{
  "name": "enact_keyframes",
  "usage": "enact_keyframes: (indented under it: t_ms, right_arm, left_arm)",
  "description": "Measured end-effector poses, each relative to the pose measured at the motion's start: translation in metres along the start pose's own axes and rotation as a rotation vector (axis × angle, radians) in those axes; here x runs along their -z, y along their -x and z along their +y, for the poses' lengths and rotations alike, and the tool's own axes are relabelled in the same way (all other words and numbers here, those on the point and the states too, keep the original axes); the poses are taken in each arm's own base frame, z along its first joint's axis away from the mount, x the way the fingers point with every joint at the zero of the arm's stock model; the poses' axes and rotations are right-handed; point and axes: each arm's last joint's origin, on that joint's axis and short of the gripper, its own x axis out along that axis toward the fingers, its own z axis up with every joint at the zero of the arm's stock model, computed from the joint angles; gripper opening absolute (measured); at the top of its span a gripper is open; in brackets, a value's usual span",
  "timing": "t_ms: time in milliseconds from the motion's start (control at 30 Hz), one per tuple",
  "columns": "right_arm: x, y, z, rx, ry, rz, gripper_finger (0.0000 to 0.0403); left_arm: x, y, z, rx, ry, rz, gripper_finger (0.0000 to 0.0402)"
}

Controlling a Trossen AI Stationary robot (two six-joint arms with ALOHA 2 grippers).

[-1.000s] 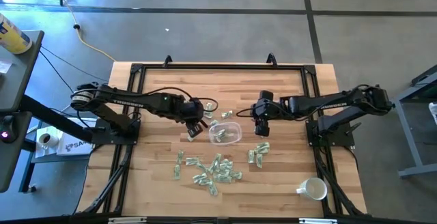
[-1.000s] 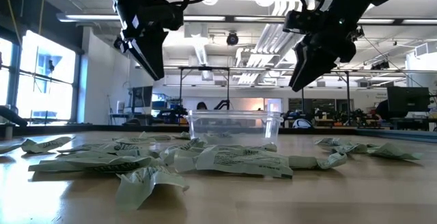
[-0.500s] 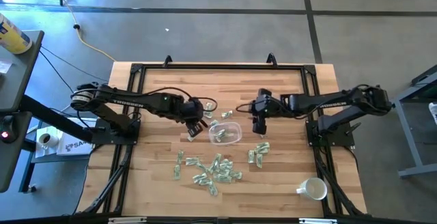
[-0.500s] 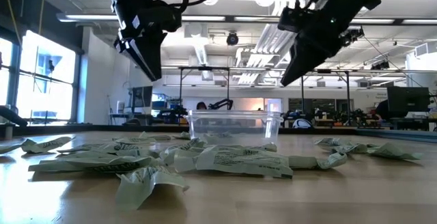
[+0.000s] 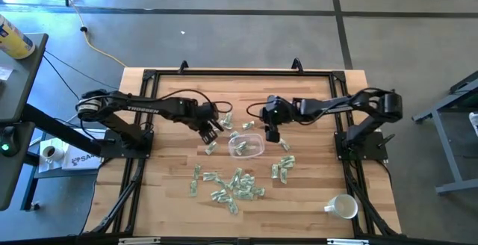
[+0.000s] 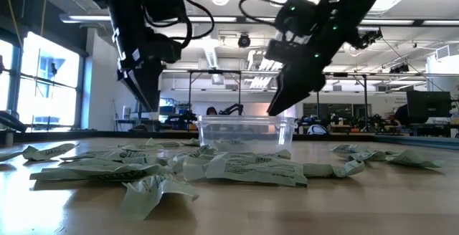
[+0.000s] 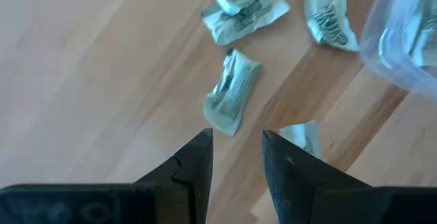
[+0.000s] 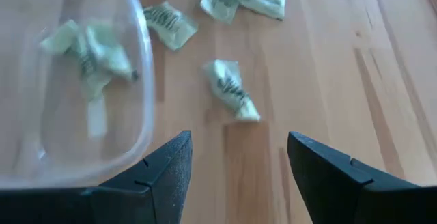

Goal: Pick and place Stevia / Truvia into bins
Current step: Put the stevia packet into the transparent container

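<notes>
The right gripper [image 5: 272, 134] has moved a little left and down, to just off the bowl's [image 5: 246, 146] right side, fingers wide and empty; the left gripper [image 5: 212, 131] (narrowly parted, empty) has drawn back beside the bowl; most sachets [image 5: 237, 184] lie loose nearby; another pick looks imminent

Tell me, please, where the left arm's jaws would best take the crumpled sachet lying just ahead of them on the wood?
Probably across its narrow middle, from straight above. The sachet lies flat and alone on the bare table, slightly creased, so its raised fold gives an edge to pinch. The left gripper hangs just short of it, jaws open and slightly wider than the packet.
</notes>
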Motion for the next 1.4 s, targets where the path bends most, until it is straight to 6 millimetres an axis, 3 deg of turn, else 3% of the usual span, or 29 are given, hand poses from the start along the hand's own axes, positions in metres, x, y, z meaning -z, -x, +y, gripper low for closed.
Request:
enact_keyframes:
  t_ms: [267, 433, 733, 1067, 1400]
  right_arm:
    - [-0.026, -0.04, -0.026, -0.074, -0.041, 0.101, 0.0222]
    - [-0.028, -0.061, -0.032, -0.112, -0.012, 0.216, 0.0221]
    - [-0.024, -0.064, -0.034, -0.148, 0.03, 0.237, 0.0201]
    - [-0.019, -0.071, -0.042, -0.161, 0.027, 0.234, 0.0118]
    - [-0.028, -0.072, -0.036, -0.063, 0.165, 0.246, 0.0117]
  left_arm:
    - [-0.006, -0.016, 0.031, 0.053, -0.002, -0.002, 0.0159]
    - [-0.007, -0.021, 0.047, 0.06, -0.006, 0.004, 0.0159]
    - [-0.009, -0.025, 0.065, 0.066, -0.008, 0.002, 0.0159]
    - [-0.013, -0.025, 0.069, 0.099, -0.005, -0.031, 0.0159]
    - [-0.012, -0.025, 0.069, 0.096, 0.005, -0.018, 0.0159]
